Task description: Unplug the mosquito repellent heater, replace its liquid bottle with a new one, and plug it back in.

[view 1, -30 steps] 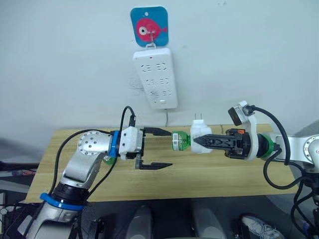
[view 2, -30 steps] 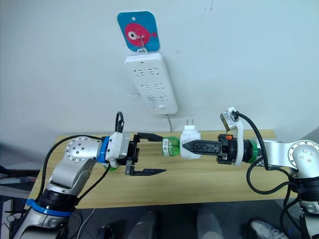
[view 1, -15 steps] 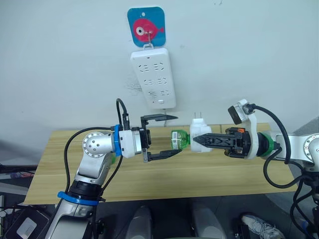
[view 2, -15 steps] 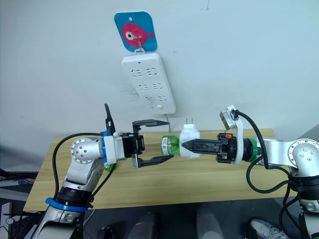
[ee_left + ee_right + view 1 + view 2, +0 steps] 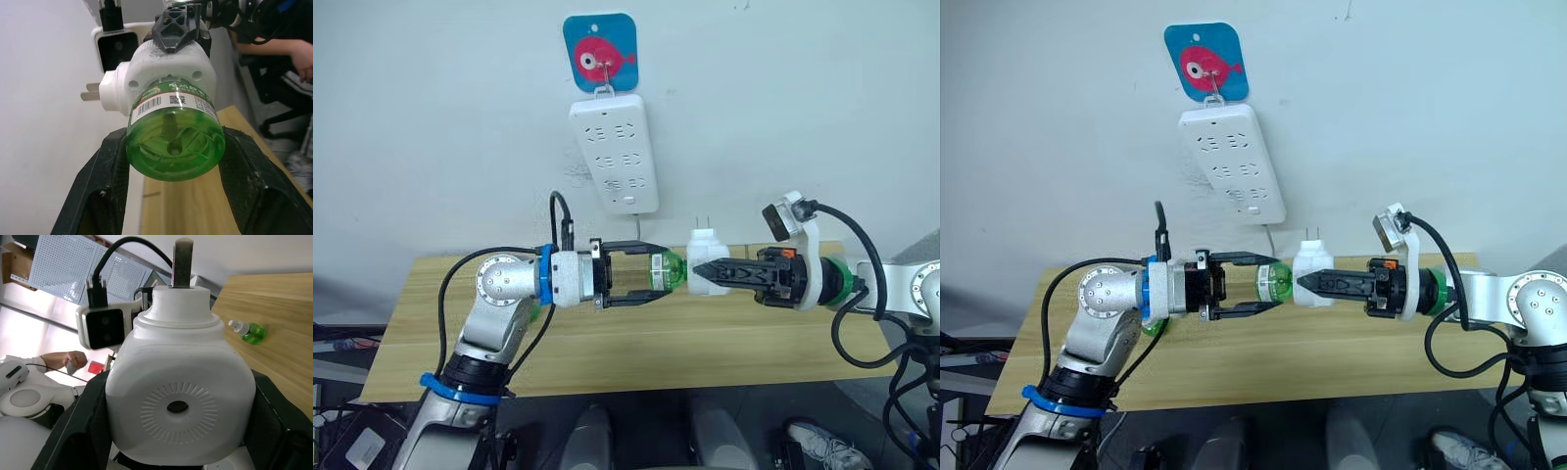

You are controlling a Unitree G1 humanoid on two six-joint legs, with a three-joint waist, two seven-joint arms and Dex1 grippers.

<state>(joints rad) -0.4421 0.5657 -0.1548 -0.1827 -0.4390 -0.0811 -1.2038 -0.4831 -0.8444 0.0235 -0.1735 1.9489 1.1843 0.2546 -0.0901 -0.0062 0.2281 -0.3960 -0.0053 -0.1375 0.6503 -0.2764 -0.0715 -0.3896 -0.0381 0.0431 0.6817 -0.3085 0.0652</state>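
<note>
White wall, power strip [image 5: 616, 153] above wooden counter [image 5: 724, 343]. Right tool [image 5: 702, 271] pinches unplugged heater [image 5: 707, 260] in mid-air. Left tool [image 5: 648, 276], spread and short a second ago, now straddles its green bottle [image 5: 668, 271], fingers [image 5: 103, 181] alongside. Unscrewing likely next.

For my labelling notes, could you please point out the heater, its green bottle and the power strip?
heater [image 5: 706, 262], left eye view, white body.
green bottle [image 5: 172, 147], left wrist view, base.
power strip [image 5: 613, 152], left eye view, front face.

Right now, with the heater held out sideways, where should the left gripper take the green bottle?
On the round green bottle body, coming end-on from its base, a finger on each side: the right gripper holds the heater, so only the bottle projects free toward the left gripper.
</note>
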